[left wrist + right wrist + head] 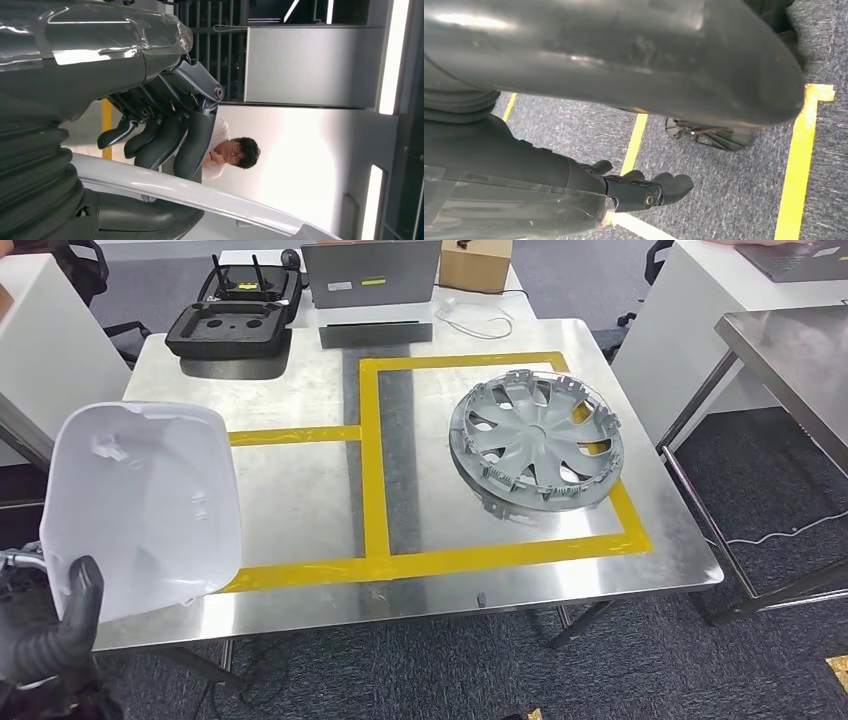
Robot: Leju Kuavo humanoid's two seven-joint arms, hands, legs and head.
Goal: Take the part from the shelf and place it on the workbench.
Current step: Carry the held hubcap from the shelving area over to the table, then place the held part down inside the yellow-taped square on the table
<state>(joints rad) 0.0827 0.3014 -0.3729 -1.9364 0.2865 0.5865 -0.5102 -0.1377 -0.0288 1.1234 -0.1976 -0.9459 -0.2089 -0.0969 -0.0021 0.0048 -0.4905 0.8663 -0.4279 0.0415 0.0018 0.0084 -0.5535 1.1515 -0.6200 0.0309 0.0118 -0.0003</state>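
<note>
- The head view is looking down from high onto the surface (300,500).
- The left wrist view is sitting close behind the left hand (165,135), sharing the white part (140,505).
- The right wrist view is facing the floor (734,190).

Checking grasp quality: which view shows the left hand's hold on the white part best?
Left wrist view: the left hand shows close, dark fingers curled over the white panel part's edge. Head view shows the part whole but just the thumb at its lower edge. Right wrist view shows the empty right hand above carpet.
</note>
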